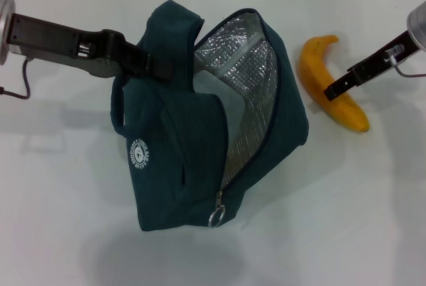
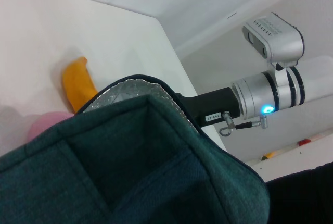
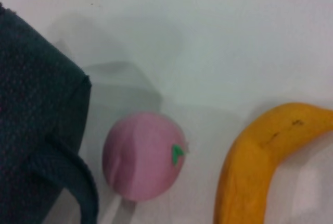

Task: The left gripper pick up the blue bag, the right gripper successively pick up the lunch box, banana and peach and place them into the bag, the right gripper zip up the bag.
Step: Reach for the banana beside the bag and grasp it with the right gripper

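From overhead, the left gripper has its jaws clamped on the blue bag, holding it open on the counter. The lunch box seems already inside. The right gripper hangs over the banana, jaws unclear. The left wrist view shows the foil lining. The right wrist view shows the peach beside the bag. Banana, peach and zipping remain.

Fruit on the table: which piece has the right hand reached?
The banana: the right hand is over it. The peach lies apart, beside the blue bag.
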Controlling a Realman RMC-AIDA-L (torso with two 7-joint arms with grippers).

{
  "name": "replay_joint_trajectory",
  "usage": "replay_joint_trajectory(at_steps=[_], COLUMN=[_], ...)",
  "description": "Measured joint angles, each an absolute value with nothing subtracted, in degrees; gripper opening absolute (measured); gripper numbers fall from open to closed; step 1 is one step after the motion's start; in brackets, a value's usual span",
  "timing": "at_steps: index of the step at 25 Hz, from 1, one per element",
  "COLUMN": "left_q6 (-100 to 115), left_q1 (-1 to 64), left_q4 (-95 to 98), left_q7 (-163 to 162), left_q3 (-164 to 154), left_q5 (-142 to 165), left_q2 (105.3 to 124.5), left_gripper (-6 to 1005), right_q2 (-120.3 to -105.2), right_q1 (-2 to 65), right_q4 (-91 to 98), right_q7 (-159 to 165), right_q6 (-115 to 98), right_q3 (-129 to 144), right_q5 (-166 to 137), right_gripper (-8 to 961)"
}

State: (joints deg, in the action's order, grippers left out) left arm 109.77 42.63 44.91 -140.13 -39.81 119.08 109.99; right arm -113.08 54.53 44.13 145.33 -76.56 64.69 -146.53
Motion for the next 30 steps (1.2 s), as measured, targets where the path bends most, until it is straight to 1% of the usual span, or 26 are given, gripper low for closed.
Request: replay_joint_trajectory(at_steps=[3,9,12,17,30], left_q6=[109.77,109.71,109.65,109.51,108.92], left_q1=[42.69,42.73,42.72,42.72,43.25], left_q4=[44.91,44.91,44.91,44.91,44.91], left_q7=[-140.10,-140.10,-140.10,-140.03,-139.84], left_q3=[-39.82,-39.82,-39.81,-39.81,-39.82], left_q5=[119.09,119.09,119.09,119.05,119.06], left_q2=[109.97,109.95,109.95,109.95,109.85], left_gripper=[33,33,33,33,34], right_q2=[-113.33,-114.80,-115.20,-115.40,-115.37], right_q1=[54.53,54.12,53.59,53.26,53.90], right_q4=[43.45,40.89,40.70,39.75,39.00], right_q7=[144.87,142.84,142.42,142.32,142.06], right_q6=[-75.53,-71.00,-69.14,-66.64,-65.48], right_q3=[64.69,64.72,65.55,67.49,69.94], right_q5=[-146.99,-147.34,-147.34,-146.83,-146.85], right_gripper=[738,726,720,710,683])
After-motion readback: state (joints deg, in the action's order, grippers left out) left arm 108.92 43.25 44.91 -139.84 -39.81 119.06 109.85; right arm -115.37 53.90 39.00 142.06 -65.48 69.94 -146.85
